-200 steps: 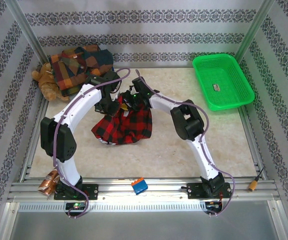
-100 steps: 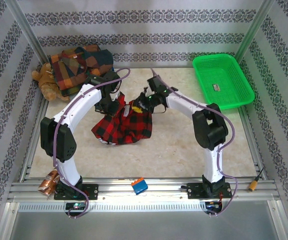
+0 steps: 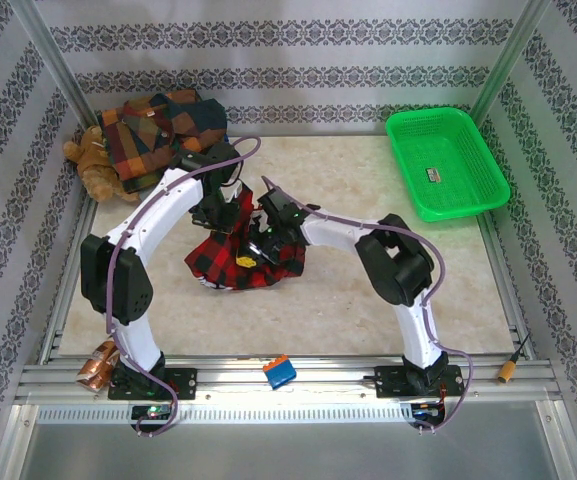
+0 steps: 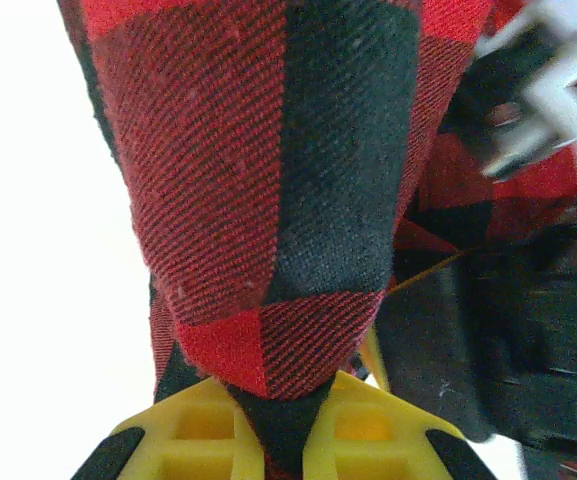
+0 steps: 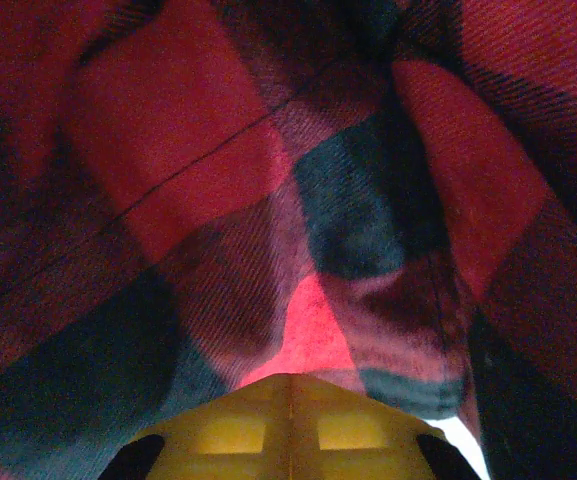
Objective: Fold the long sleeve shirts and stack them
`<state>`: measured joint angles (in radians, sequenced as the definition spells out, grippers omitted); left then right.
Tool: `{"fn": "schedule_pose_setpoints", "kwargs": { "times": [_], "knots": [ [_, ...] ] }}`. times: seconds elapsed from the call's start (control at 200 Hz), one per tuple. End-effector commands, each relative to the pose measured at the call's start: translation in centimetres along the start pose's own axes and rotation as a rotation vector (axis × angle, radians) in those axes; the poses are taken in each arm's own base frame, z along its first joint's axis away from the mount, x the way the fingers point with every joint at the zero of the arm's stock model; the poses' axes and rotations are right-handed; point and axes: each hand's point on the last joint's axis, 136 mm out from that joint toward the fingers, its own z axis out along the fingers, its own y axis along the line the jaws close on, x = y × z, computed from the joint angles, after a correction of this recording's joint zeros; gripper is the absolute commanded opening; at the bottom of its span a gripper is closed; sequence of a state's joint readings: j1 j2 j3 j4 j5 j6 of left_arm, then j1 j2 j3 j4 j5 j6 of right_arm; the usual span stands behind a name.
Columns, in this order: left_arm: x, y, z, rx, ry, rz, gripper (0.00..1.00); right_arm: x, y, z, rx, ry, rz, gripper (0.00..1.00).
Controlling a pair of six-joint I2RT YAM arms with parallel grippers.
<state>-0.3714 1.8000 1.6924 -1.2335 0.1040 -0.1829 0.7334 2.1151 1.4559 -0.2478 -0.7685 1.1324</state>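
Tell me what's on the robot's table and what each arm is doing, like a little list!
red-and-black shirt: bunched mid-table, one part lifted
left gripper: fingers shut on the shirt, holding it up
right gripper: fingers shut, shirt cloth gathered at their tips
folded plaid shirts: piled in the far left corner
teddy bear: at that pile's left edge
green basket: far right

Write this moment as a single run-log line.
stage: folding | left gripper: shut on red shirt | right gripper: shut, against same shirt | folded shirts: far left corner
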Motion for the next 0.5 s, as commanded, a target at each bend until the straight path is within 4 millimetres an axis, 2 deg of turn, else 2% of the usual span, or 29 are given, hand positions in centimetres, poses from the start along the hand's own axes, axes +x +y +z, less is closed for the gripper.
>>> {"fn": "schedule_pose_setpoints", "kwargs": {
  "times": [0.0, 0.08, 0.205, 0.315, 0.375, 0.495],
  "knots": [
    [-0.3, -0.2, -1.1, 0.047, -0.045, -0.027, 0.0, 1.0, -0.3, 2.9, -0.01, 0.042, 0.04, 0.08],
    [-0.4, -0.5, -1.3, 0.067, -0.051, -0.033, 0.0, 0.4, -0.3, 3.8, -0.044, 0.025, 0.071, 0.08],
    [-0.4, -0.9, -1.6, 0.097, -0.056, -0.041, 0.0, -0.1, 2.5, 5.1, -0.142, 0.031, 0.068, 0.1],
    [-0.2, -1.2, -1.8, 0.118, -0.058, -0.046, 0.0, 0.1, 4.6, 5.3, -0.192, 0.044, 0.047, 0.17],
    [0.0, -1.2, -1.7, 0.127, -0.056, -0.053, 0.0, 0.0, 4.4, 5.1, -0.194, 0.045, 0.051, 0.21],
    [0.4, -0.8, -1.5, 0.118, -0.052, -0.053, 0.0, -0.4, 2.1, 3.5, -0.178, 0.022, 0.093, 0.29]
  ]
}}
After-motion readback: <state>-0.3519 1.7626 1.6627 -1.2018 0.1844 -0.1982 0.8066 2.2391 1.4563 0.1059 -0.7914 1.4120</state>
